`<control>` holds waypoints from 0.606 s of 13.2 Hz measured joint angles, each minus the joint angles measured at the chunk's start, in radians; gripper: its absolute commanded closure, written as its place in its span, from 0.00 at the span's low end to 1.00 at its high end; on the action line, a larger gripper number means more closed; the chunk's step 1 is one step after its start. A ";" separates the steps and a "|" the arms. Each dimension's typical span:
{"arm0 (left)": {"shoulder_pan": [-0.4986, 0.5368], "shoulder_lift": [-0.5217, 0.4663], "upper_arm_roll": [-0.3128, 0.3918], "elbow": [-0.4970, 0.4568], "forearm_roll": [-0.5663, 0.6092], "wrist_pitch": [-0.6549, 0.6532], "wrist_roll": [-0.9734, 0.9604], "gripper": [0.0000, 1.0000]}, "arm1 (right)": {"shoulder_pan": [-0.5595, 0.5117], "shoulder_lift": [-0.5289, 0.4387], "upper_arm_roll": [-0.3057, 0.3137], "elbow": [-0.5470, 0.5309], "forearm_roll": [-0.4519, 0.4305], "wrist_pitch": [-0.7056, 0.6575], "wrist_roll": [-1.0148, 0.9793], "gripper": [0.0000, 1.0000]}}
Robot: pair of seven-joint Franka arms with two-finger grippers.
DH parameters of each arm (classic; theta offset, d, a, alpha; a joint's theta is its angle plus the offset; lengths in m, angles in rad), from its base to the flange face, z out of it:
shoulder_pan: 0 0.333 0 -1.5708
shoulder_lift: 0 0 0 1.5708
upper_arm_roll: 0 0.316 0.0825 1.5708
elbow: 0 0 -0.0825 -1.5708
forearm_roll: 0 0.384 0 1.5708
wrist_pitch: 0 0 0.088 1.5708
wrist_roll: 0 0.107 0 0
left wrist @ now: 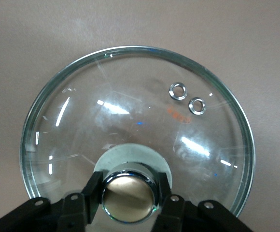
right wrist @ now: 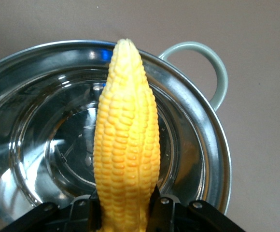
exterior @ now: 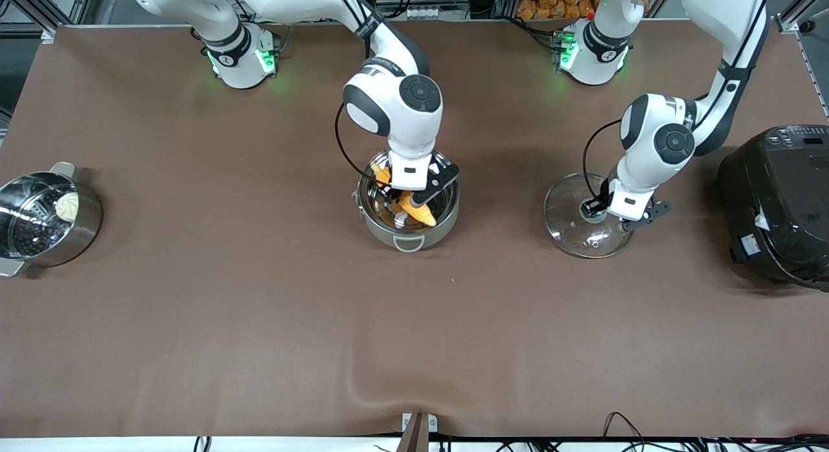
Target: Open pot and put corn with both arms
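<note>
The steel pot [exterior: 388,235] stands open in the middle of the table. My right gripper [exterior: 405,203] is inside the pot's mouth, shut on the yellow corn [exterior: 418,212], which slants down into the pot. In the right wrist view the fingers [right wrist: 89,212] clamp the corn's [right wrist: 125,135] thick end, its tip toward the pot's [right wrist: 34,96] grey handle [right wrist: 212,63]. The glass lid [exterior: 583,235] hangs just above the table toward the left arm's end. My left gripper [exterior: 594,208] is shut on its copper-coloured knob [left wrist: 128,197], with the lid [left wrist: 130,111] still just above the brown cloth.
A steamer pot [exterior: 78,235] with a white bun [exterior: 67,206] stands at the right arm's end of the table. A large black rice cooker [exterior: 777,206] stands at the left arm's end, close beside the lid. The brown cloth has a fold near the front edge [exterior: 388,387].
</note>
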 measured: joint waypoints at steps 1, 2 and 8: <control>0.000 0.008 0.000 0.000 0.000 0.002 0.000 0.72 | 0.003 0.001 0.000 0.001 -0.002 -0.002 0.011 0.00; 0.000 0.009 0.000 0.000 0.000 0.002 0.000 0.12 | 0.005 0.001 0.000 0.003 -0.002 -0.003 0.016 0.00; 0.003 -0.011 0.000 0.069 0.000 -0.002 0.000 0.00 | 0.004 -0.016 -0.008 0.047 0.001 -0.072 0.177 0.00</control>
